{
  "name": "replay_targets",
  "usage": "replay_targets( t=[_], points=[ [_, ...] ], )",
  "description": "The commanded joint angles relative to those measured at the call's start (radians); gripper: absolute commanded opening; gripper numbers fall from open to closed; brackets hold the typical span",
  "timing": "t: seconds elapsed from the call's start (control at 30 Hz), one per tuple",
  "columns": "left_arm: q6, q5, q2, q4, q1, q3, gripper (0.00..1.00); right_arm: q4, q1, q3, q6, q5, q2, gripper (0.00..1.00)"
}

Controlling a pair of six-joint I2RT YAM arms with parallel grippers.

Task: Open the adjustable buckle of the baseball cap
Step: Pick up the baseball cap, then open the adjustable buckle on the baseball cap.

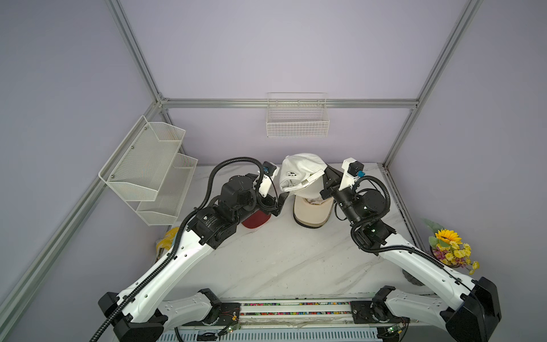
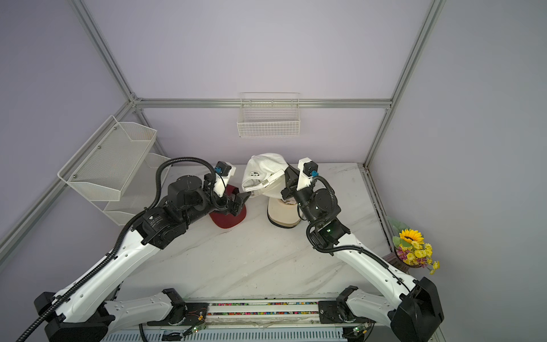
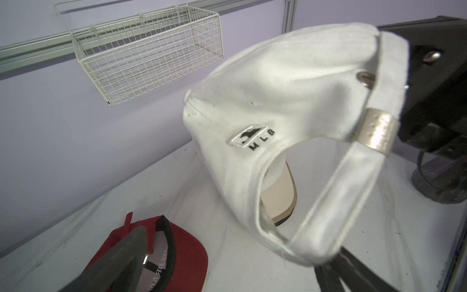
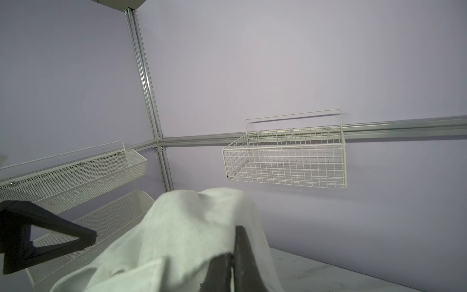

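A white baseball cap (image 1: 297,168) (image 2: 262,167) hangs in the air above the table in both top views. My right gripper (image 1: 327,177) (image 4: 232,268) is shut on the cap's fabric (image 4: 182,227) at its right side. The back strap (image 3: 336,202) runs through a silver buckle (image 3: 376,132) (image 1: 305,180). My left gripper (image 1: 282,203) (image 3: 227,273) is open just below and left of the cap. The strap's looped end lies against one of its fingers (image 3: 328,275), and nothing sits between the two fingers.
A red cap (image 1: 256,220) (image 3: 182,250) lies on the marble table (image 1: 281,260) under my left arm. A beige cap (image 1: 310,214) lies below the held one. A wire basket (image 1: 297,121) hangs on the back wall, mesh shelves (image 1: 148,165) on the left wall. Flowers (image 1: 450,245) stand at the right edge.
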Motion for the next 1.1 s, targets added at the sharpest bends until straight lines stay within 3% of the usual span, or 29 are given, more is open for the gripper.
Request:
replay_targets(
  t=[0.0,0.17,0.53,0.7,0.8,0.9,1.07],
  points=[
    [-0.037,0.113,-0.031,0.010,0.005,0.068,1.00,-0.018,-0.003,0.034,-0.024,-0.004,-0.005,0.00],
    [-0.067,0.211,0.059,0.013,-0.001,0.161,1.00,-0.029,-0.003,0.042,-0.028,-0.012,0.024,0.00],
    [-0.031,0.256,0.340,0.028,-0.034,0.409,1.00,-0.035,-0.002,0.051,0.011,-0.071,0.041,0.00],
    [-0.019,0.301,0.402,0.027,-0.034,0.479,0.80,-0.046,-0.003,0.059,0.033,-0.097,0.044,0.00],
    [-0.018,0.302,0.411,0.027,-0.033,0.490,0.79,-0.045,-0.003,0.057,0.036,-0.096,0.040,0.00],
    [-0.018,0.313,0.407,0.026,-0.034,0.490,0.71,-0.048,-0.002,0.060,0.035,-0.095,0.042,0.00],
    [-0.027,0.332,0.400,0.026,-0.033,0.488,0.51,-0.052,-0.003,0.061,0.032,-0.085,0.048,0.00]
  ],
)
